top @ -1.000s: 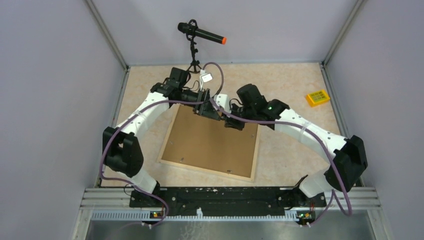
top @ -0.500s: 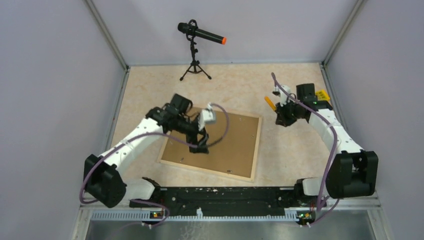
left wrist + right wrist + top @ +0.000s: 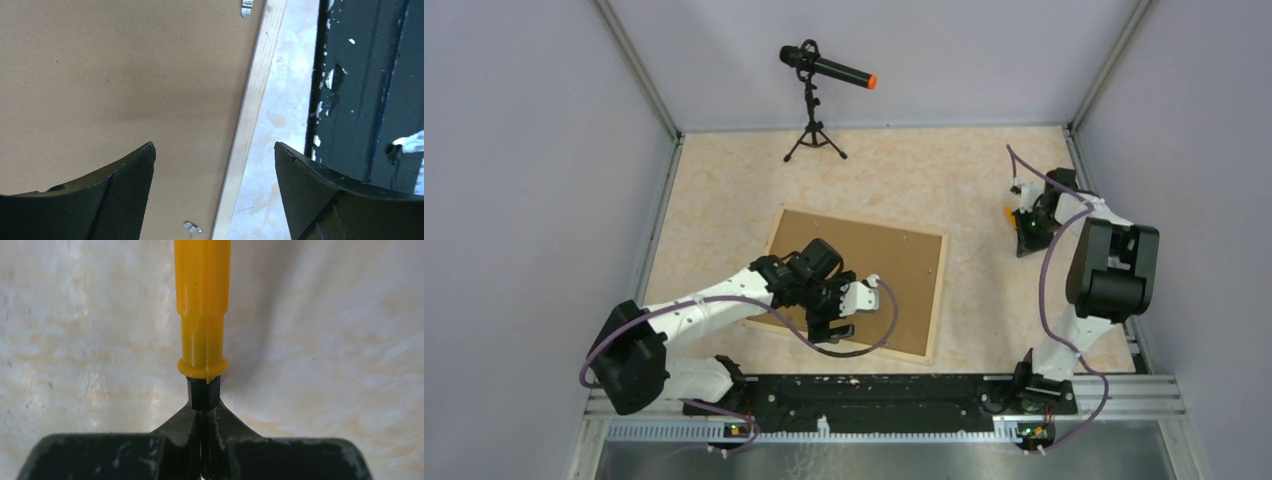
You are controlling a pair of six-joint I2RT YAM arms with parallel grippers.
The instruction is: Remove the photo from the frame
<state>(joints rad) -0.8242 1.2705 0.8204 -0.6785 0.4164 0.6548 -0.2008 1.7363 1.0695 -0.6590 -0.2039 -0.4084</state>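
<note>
The frame [image 3: 879,262] lies face down on the table, its brown hardboard back up and pale wood sides showing. The photo is hidden. My left gripper [image 3: 836,322] is open and empty, low over the frame's near edge. In the left wrist view its fingers [image 3: 125,180] straddle the wood side [image 3: 252,100], with the gripper [image 3: 214,146] over the board's edge and small metal clips [image 3: 192,227] on the back. My right gripper [image 3: 1027,228] is at the right of the table, shut on a yellow-handled tool [image 3: 1009,212]; the handle [image 3: 202,305] sticks out past the gripper [image 3: 204,405].
A microphone on a small tripod [image 3: 814,75] stands at the back of the table. The black base rail [image 3: 864,390] runs along the near edge, close to the frame, and shows in the left wrist view [image 3: 360,90]. Grey walls enclose three sides.
My left gripper has moved from the frame's far edge across the back to its near edge. My right arm has swung right and folded back, carrying the yellow-handled tool away from the frame.
</note>
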